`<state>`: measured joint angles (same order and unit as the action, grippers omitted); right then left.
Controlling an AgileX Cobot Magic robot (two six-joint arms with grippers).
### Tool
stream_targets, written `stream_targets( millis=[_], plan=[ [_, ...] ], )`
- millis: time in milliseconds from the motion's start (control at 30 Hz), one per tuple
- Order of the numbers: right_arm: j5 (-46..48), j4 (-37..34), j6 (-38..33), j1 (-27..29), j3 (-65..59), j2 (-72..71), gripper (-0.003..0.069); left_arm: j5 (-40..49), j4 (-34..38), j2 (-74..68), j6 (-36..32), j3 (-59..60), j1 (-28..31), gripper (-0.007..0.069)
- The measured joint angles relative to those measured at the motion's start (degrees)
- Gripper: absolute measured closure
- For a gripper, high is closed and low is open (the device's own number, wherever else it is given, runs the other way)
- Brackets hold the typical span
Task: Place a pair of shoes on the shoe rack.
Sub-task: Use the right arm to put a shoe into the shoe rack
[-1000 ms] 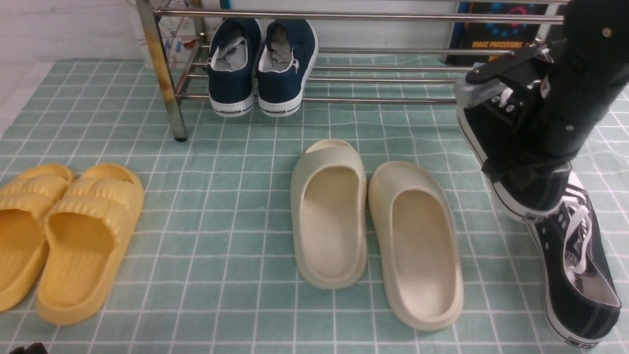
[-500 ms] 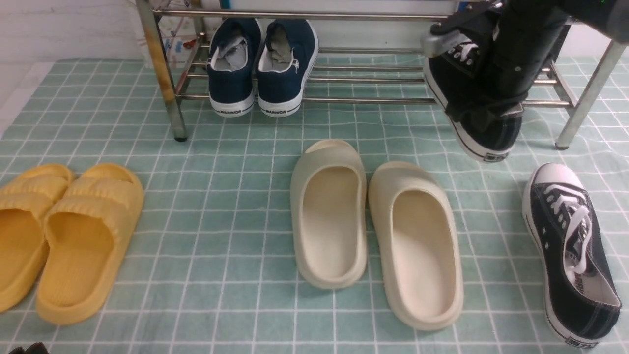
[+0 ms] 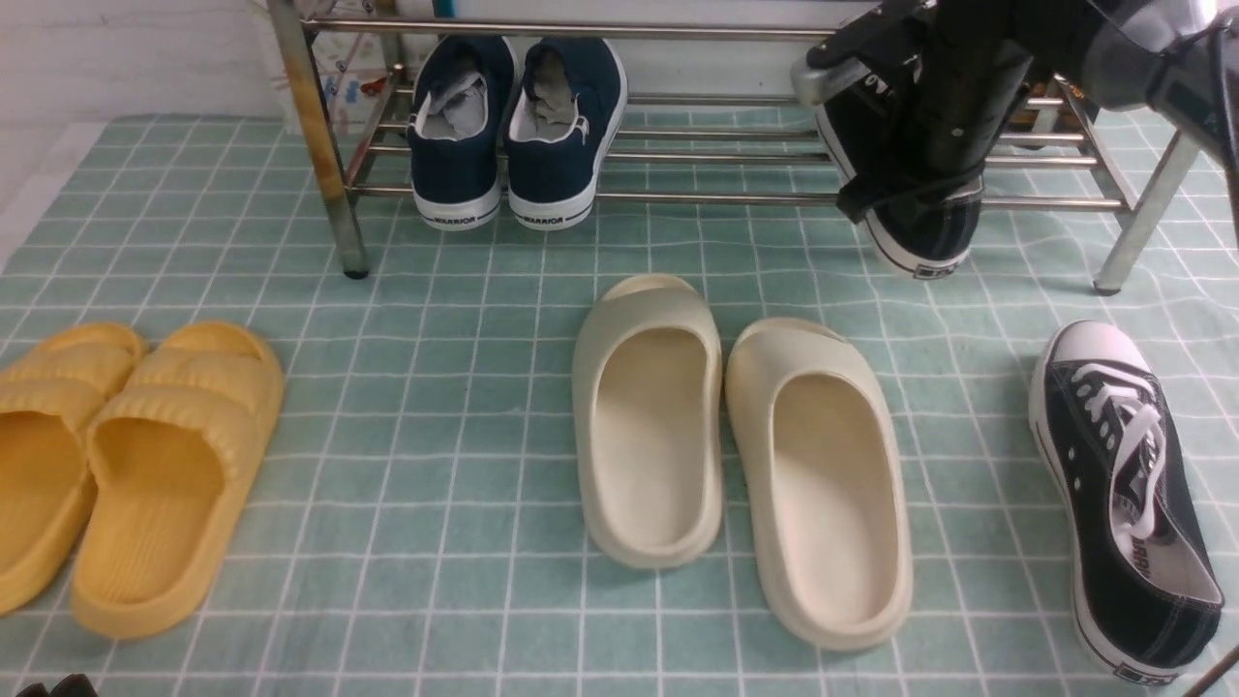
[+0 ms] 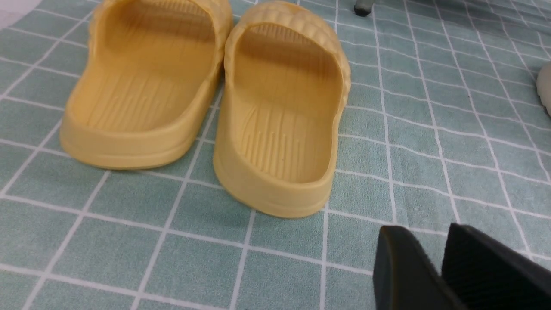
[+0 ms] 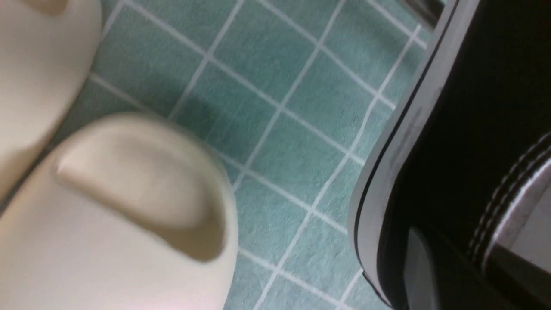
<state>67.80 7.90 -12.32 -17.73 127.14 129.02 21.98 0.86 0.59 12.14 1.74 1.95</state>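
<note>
In the front view, one black sneaker (image 3: pixel 924 237) in the grasp of the right pincer (image 3: pixel 913 194), heel end toward the camera, by the low bars of the shiny shoe rack (image 3: pixel 716 197); maybe touching a bar, but hard to tell behind the dark arm. Down on the green checked cloth (image 3: pixel 436 436), the other black sneaker (image 3: pixel 1147 600), with white laces and toe toward the rack. On the low shelf, two navy shoes (image 3: pixel 552 174) side by side. In front of the rack, two cream slides (image 3: pixel 649 436), and well off to the left, two yellow slippers (image 3: pixel 174 484). In the left wrist view, both yellow slippers on the cloth, plus the dark tips of the left pincer (image 4: pixel 426 254); cannot tell if clenched or released. In the right wrist view, the held sneaker close up, cream slides nearby, tight dark fingers (image 5: pixel 424 267) at its grey-lined opening.
</note>
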Motion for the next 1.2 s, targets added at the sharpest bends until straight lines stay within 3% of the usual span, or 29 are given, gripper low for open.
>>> stream_targets(
  millis=[400,567,667,733,767,900,1000,1200],
  plan=[
    [-4.15,0.0,0.08,0.0,0.0,0.79,0.0639,0.0,0.0,0.0,0.0,0.0,0.0,0.044],
    [-5.83,-0.23,3.31,0.46,0.0,0.84,0.062,0.0,0.0,0.0,0.0,0.0,0.0,0.0438],
    [-6.37,-0.01,3.78,0.86,0.0,0.86,0.0586,0.0,0.0,0.0,0.0,0.0,0.0,0.0436],
    [-7.87,0.13,4.23,1.15,0.27,0.79,0.0502,0.0,0.0,0.0,0.0,0.0,0.0,0.0433],
    [-7.94,0.13,4.23,1.15,0.26,0.76,0.0502,0.0,0.0,0.0,0.0,0.0,0.0,0.0432],
    [-5.11,0.42,4.38,1.15,0.61,-0.6,0.0331,0.0,0.0,0.0,0.0,0.0,0.0,0.0428],
    [-1.27,1.05,4.38,1.15,0.61,-3.11,0.0253,0.0,0.0,0.0,0.0,0.0,0.0,0.0425],
    [3.46,1.48,4.21,1.27,0.46,-8.3,0.0249,0.0,0.0,0.0,0.0,0.0,0.0,0.042]
  ],
)
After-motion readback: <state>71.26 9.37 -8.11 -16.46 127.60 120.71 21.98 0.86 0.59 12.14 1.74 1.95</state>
